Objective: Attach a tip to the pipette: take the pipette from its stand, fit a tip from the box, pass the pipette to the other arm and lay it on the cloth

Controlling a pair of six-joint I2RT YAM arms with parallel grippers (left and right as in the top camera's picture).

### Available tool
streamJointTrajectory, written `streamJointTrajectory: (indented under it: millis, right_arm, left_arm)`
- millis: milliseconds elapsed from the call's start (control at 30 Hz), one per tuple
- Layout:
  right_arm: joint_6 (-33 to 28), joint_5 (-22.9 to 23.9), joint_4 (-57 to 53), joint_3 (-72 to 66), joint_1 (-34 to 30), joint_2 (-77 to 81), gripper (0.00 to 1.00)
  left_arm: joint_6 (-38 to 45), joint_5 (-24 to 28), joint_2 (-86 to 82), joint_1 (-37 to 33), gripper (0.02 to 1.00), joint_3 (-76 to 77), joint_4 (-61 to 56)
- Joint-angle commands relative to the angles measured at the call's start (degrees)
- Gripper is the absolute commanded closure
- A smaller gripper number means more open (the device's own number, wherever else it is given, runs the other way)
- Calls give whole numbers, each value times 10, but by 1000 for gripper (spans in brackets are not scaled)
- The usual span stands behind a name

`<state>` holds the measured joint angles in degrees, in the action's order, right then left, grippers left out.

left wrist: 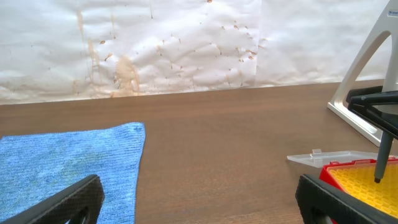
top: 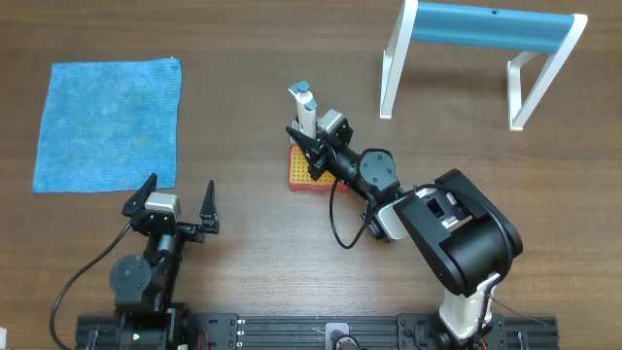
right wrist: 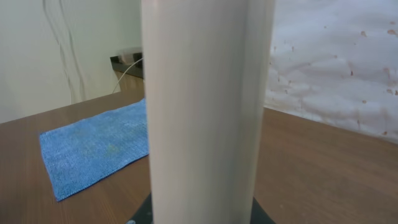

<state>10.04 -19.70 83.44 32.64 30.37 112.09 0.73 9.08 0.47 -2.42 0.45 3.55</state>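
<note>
Grip: right gripper (top: 311, 139) is clamped around the body of the pipette (top: 305, 109), holding it upright over the tip box (top: 309, 171), which sits mid-table (top: 292, 253). In the right wrist view the pipette (right wrist: 208, 112) shows as a pale column close against the camera. In the left wrist view its thin dark shaft (left wrist: 383, 155) points down, with the nose at the yellow rack of the tip box (left wrist: 364, 183). Whether a tip is seated, cannot tell.

Left gripper (top: 181, 208) is spread wide and holds nothing. It sits near its own base, well apart from the box. Blue cloth (top: 107, 126) lies flat at the far left of the table. White-and-blue stand (top: 486, 49) is at the far right.

Handling, as judged:
- The pipette looks like light, rigid plastic, smooth and rounded, so it is likely to twist or slide in a loose pinch.
- The best hold is the thick body below the plunger head, which leaves the shaft free.
- For the pass, the left arm should take the body above or below the right's hold, not the slim shaft.
- A fitted tip is only pressed on and would knock off or bend easily. It should be kept off the table and the box rim.
</note>
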Motion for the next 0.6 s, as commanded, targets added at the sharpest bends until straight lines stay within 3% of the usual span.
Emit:
streamJointTrajectory:
  millis: [33,600]
  right_arm:
    - [4,-7,3,12,-5,2,919]
    - [4,-7,2,5,-10,2,919]
  left_arm:
    - [-3,2,-3,2,23,-1,3]
    - [-3,2,-3,2,23,-1,3]
